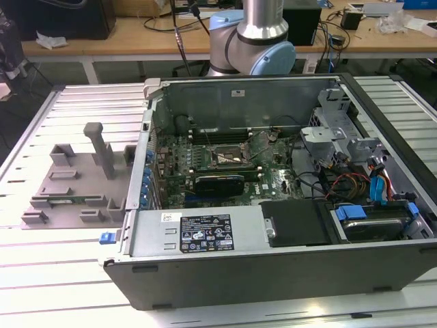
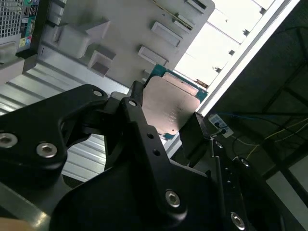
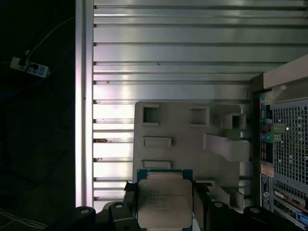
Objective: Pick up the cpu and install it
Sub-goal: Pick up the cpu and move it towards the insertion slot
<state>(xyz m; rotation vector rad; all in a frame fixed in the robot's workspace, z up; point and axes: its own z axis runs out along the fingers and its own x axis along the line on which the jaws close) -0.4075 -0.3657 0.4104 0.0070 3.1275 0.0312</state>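
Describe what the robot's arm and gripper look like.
The arm is a silver metal tube with rounded grey joints and light blue caps. The gripper is matte black, with angular linked fingers fastened by silver screw heads.

Exterior view looks down from high onto open pc case & grey tray. First wrist view faces straight down at tray; second wrist view sits close behind pincer, slanted. All share tray + case edge.
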